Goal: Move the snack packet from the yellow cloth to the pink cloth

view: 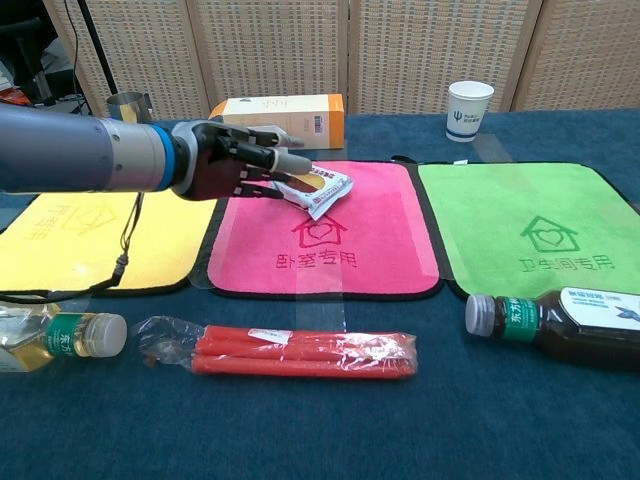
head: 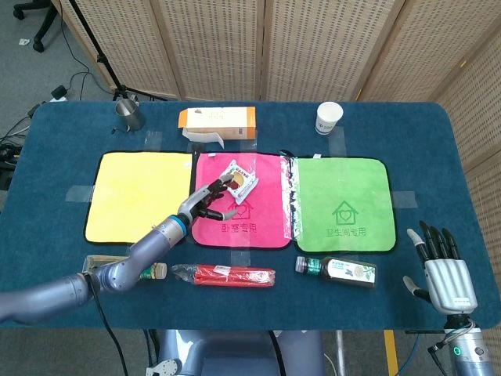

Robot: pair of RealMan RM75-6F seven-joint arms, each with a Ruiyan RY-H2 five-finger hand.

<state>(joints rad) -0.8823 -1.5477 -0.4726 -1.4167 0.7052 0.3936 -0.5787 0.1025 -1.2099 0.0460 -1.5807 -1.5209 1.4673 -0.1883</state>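
Note:
The snack packet lies on the upper middle of the pink cloth. My left hand reaches in from the left over the pink cloth's near-left part. Its fingers are stretched out and apart, and their tips hover above the packet's left edge without closing round it. The yellow cloth is bare. My right hand hovers open over the table's front right corner, far from the cloths.
A green cloth lies right of the pink one. Along the front lie a dark bottle, a red packet in plastic wrap and a white-capped bottle. At the back stand an orange box, a paper cup and a metal cup.

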